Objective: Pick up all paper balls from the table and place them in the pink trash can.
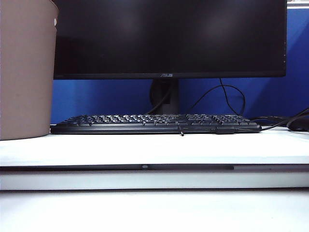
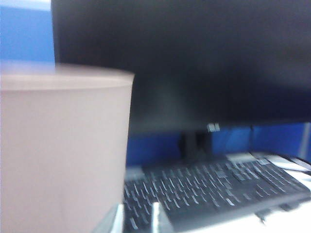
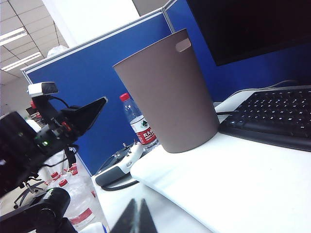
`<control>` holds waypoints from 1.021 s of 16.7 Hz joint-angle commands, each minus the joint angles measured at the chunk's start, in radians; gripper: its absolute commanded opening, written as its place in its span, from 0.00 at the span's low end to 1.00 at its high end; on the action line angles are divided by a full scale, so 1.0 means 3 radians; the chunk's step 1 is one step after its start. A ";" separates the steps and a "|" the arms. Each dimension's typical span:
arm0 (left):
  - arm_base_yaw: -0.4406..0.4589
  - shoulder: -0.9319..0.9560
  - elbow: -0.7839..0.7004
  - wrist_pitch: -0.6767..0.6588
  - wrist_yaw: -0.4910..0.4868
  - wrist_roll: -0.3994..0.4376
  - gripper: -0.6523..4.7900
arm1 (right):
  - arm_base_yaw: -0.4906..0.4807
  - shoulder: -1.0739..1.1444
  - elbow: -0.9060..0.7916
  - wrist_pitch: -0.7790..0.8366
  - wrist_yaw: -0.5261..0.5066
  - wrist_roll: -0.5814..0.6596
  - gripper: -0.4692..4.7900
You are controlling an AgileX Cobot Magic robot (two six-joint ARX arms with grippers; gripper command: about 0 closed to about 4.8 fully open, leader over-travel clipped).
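The right gripper (image 3: pixel 138 217) is seen nearest, its dark fingers (image 3: pixel 130 218) pressed together to a point with nothing between them, held over the near part of the white tabletop (image 1: pixel 193 150); beyond it the left arm is caught in the right wrist view, raised off the side of the tabletop away from the keyboard; the left gripper (image 2: pixel 136 221) is shown in its own blurred view with two pale fingers (image 2: pixel 158 217) standing slightly apart and nothing between them, held close before the wall of the pink trash can (image 2: pixel 63 155) and the near end of the keyboard (image 2: pixel 214 187); in the exterior view the trash can is stood upright on the tabletop at nine o'clock, its rim cut off by the frame, a small pale spot being visible near the top; the black keyboard is laid across the middle, just beside the can; a dark mouse (image 1: pixel 299 124) is half seen at three o'clock; a black monitor (image 1: pixel 169 36) is set at twelve o'clock behind the keyboard; a blue partition (image 1: pixel 106 99) is placed furthest back; a water bottle (image 3: pixel 138 124) is stood beyond the can, off the tabletop.
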 commanded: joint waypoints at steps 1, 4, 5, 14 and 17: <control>0.0004 0.0000 -0.0228 0.0256 -0.0090 0.0296 0.28 | -0.0001 -0.0005 0.0010 0.0045 -0.0009 -0.0010 0.09; 0.0043 -0.0009 -0.0371 0.0258 -0.0303 0.0281 0.28 | -0.0001 -0.0005 0.0010 0.0043 -0.0009 -0.0010 0.09; 0.0121 -0.0009 -0.0403 0.0256 -0.0303 0.0210 0.28 | -0.0001 -0.0005 0.0010 0.0043 -0.0008 -0.0010 0.09; 0.1047 -0.0041 -0.0635 0.0140 0.0221 -0.0015 0.28 | -0.0001 -0.0005 0.0010 0.0045 -0.0009 -0.0010 0.09; 0.1047 -0.0041 -0.0635 0.0056 0.0080 0.0014 0.28 | -0.0001 -0.0005 0.0010 0.0045 -0.0008 -0.0010 0.09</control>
